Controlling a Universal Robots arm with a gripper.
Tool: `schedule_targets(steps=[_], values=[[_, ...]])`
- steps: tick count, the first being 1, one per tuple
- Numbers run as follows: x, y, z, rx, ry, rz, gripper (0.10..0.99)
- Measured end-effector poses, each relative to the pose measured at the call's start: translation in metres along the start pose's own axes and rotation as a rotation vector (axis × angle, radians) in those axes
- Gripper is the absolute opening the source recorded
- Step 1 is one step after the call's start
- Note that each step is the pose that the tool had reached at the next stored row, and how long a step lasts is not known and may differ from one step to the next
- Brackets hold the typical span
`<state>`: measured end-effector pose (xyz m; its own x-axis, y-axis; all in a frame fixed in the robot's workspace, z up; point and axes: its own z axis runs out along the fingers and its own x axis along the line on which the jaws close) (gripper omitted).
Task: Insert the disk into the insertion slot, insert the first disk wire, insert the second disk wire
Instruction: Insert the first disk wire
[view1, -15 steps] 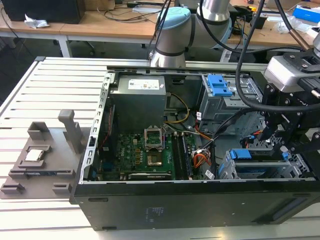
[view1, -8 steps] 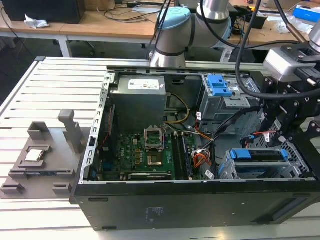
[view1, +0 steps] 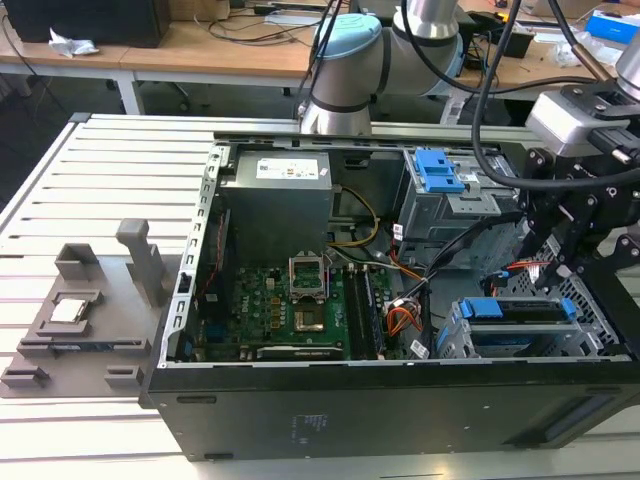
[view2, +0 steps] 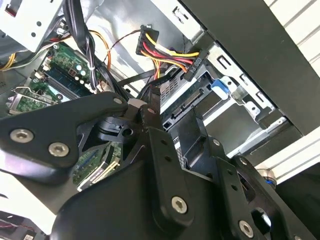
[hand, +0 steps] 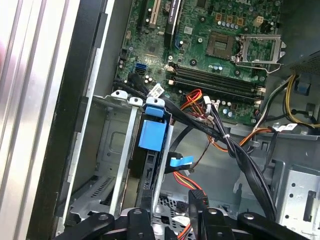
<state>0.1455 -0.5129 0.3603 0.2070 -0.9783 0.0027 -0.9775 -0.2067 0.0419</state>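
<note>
The disk (view1: 520, 312), silver in its blue carrier, lies inside the insertion slot (view1: 458, 342), the low grey cage at the case's front corner on the exterior view's right. In the first wrist view the carrier's blue tab (hand: 151, 134) stands at the cage's mouth (hand: 117, 150). A black plug with yellow, red and black wires (view2: 192, 64) sits against the disk's rear edge (view2: 192, 100). A flat blue plug (hand: 180, 161) lies beside the disk; whether it is seated I cannot tell. My black gripper (view1: 556, 275) hangs just behind the cage, close to these wires (view2: 140, 107).
A taller grey cage with a blue latch (view1: 437, 170) stands beyond the gripper. The motherboard (view1: 295, 305) and power supply (view1: 275, 200) take up the case's middle and back. A thick black cable bundle (hand: 240, 155) crosses near the disk. A grey fixture (view1: 80, 310) sits on the slatted table.
</note>
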Motion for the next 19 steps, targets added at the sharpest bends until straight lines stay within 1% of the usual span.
schedule_targets(steps=[3, 5, 8, 12, 14, 16, 17, 19], values=[[-0.0002, -0.0027, 0.0, 0.0, 0.001, -0.022, 0.42], [0.0002, -0.0084, 0.0001, 0.0, 0.0028, -0.032, 0.42], [0.0014, -0.0156, 0.0, -0.002, 0.0086, -0.034, 0.42], [0.0028, -0.0272, -0.0003, -0.004, 0.0215, -0.038, 0.42], [0.0032, -0.0314, 0.0002, -0.005, 0.0226, -0.039, 0.42], [0.0035, -0.0337, 0.0009, -0.005, 0.0248, -0.046, 0.42], [0.0036, -0.0337, 0.0011, -0.006, 0.0276, -0.048, 0.42], [0.0036, -0.0338, 0.0012, -0.006, 0.0296, -0.048, 0.42]])
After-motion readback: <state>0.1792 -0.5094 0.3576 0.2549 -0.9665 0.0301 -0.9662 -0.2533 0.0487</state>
